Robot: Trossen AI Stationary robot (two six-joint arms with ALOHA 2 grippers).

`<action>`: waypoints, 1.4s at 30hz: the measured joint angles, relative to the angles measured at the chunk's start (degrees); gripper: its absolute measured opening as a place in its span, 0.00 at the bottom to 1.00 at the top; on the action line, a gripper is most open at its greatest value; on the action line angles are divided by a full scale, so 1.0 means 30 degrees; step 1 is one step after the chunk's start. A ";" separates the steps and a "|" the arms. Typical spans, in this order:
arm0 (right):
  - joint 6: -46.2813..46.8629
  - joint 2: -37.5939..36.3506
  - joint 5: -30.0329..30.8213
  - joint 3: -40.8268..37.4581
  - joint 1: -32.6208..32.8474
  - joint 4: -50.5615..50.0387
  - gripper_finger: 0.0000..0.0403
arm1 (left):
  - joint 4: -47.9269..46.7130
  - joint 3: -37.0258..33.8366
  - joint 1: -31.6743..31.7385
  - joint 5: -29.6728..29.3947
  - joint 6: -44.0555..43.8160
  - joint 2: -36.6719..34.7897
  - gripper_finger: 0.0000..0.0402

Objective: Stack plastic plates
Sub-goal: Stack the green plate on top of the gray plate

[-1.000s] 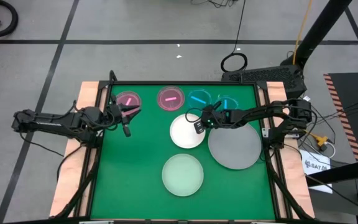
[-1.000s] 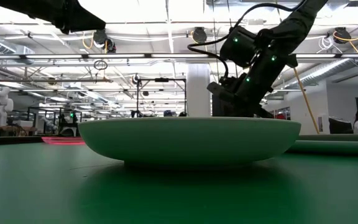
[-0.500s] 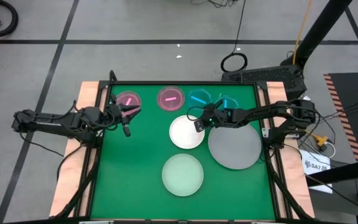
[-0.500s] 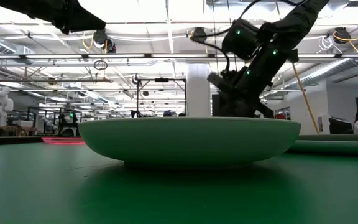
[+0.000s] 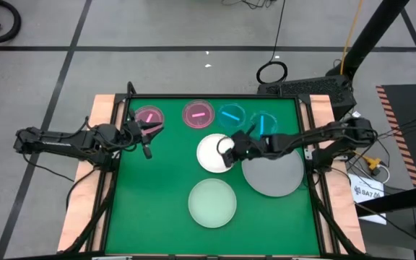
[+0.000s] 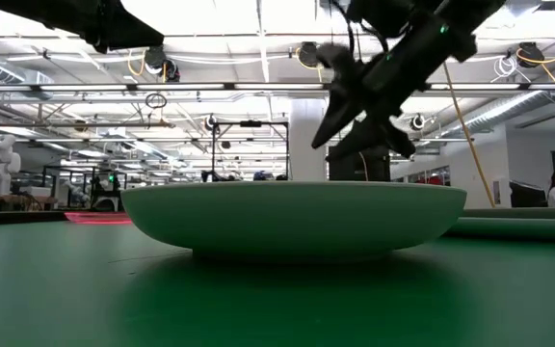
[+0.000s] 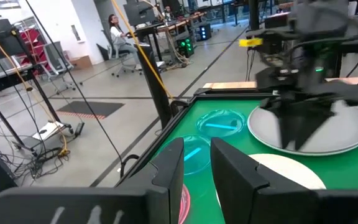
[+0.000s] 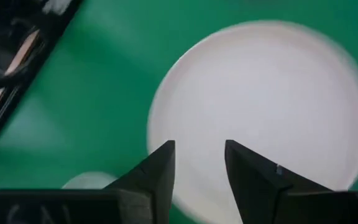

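We observe that the right tool (image 5: 226,148) now hangs over the white plate (image 5: 209,155), at the 3 o'clock edge of that plate, near the centre of the worktop (image 5: 157,188). One second earlier it sat further toward 1 o'clock, beside the two blue plates (image 5: 231,114), which are now uncovered. In the right wrist view its fingers (image 8: 160,168) stand apart and empty above the white plate, and we judge that the tool is lifting away from this plate. The grey plate (image 5: 273,173) lies at 4 o'clock, the pale green plate (image 5: 212,202) at 6 o'clock, and two pink plates (image 5: 149,115) at 11 o'clock. No stack exists yet. The left tool (image 5: 144,133) waits at 9 o'clock beside a pink plate, unmoved, its fingers (image 7: 173,174) parted with nothing between them.
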 joint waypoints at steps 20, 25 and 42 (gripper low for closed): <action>0.4032 0.5293 -0.2295 0.8742 0.3837 -1.2974 0.33 | 0.0022 0.0000 0.0000 0.0000 -0.0224 0.0000 0.22; 0.3809 0.7086 -0.4853 1.0053 0.3917 -1.4589 0.33 | 0.0015 0.0000 -0.0003 0.0000 -0.0242 -0.0006 0.22; 0.4093 0.7570 -0.4733 1.0088 0.4017 -1.5781 0.33 | -0.0087 0.0000 0.0000 0.0000 -0.0289 -0.0007 0.22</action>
